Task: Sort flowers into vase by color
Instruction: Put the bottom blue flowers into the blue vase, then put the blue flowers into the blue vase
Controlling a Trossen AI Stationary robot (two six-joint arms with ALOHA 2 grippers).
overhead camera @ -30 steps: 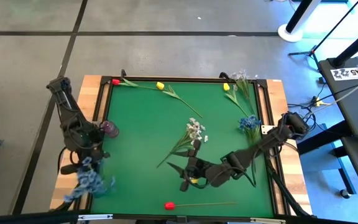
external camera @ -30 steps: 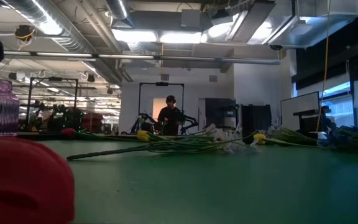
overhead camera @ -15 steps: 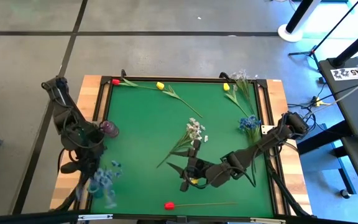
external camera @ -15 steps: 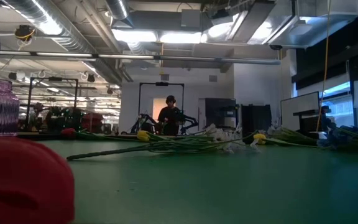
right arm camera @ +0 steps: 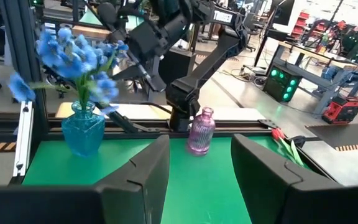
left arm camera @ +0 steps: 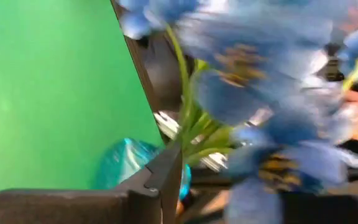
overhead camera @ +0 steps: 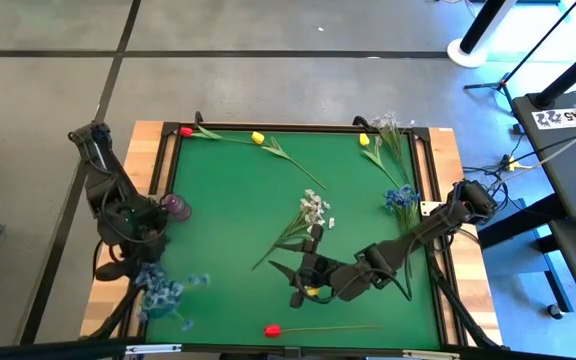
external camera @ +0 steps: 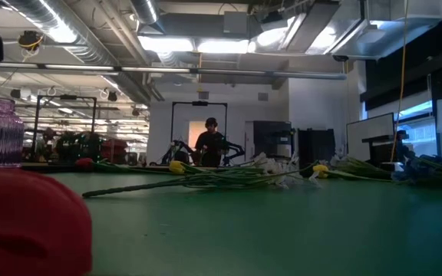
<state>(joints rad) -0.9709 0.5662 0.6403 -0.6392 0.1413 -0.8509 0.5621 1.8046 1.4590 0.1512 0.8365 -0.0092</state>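
Spreading under both arms, green table (overhead camera: 238,190) with loose stems scattered well ahead of and beside the right gripper (right arm camera: 194,168). Jaws there released, nothing between them, parked high over mid-table. Off at the near corner, left gripper (overhead camera: 150,262) poised right above the blue vase (right arm camera: 82,134), purple vase (right arm camera: 201,130) just beside. Cannot tell whether those jaws clamp anything. Directly at them, blue flowers (right arm camera: 73,53), stems dipping into the vase mouth. On the far side of the right jaws, white blossoms (overhead camera: 313,208); on the near side, red tulip (overhead camera: 273,330). Probably light, springy and thin; heads soft and easily crushed. Best pinched mid-stem, never at the bloom, and guided in upright.
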